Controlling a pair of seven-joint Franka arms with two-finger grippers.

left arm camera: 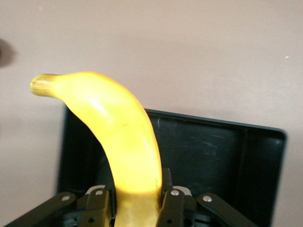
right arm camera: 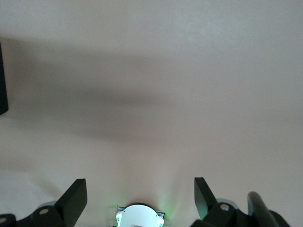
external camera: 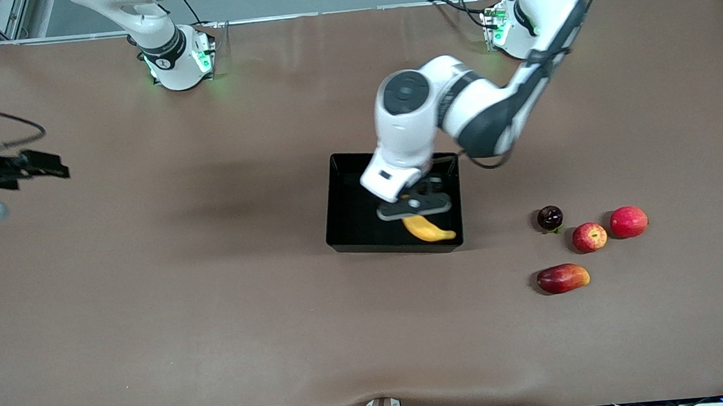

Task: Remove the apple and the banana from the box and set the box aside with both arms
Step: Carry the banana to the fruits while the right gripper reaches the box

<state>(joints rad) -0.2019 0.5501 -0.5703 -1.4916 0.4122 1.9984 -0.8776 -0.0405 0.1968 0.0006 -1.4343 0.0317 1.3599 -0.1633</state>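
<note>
L gripper [external camera: 415,215]: jaws clamped on the banana [left arm camera: 124,142], held over the black box [external camera: 350,217] near the mid of the surface [external camera: 217,337], banana tip sticking out toward the front cam. R gripper [external camera: 42,165]: jaws spread wide w/ nothing between, arm moving over bare surface at the right arm's end. Toward the left arm's end sit the small apple [external camera: 589,236], w/ a cherry-like fruit [external camera: 550,217] and another red fruit [external camera: 628,221] beside it, and the mango [external camera: 562,278] nearer the front cam.
</note>
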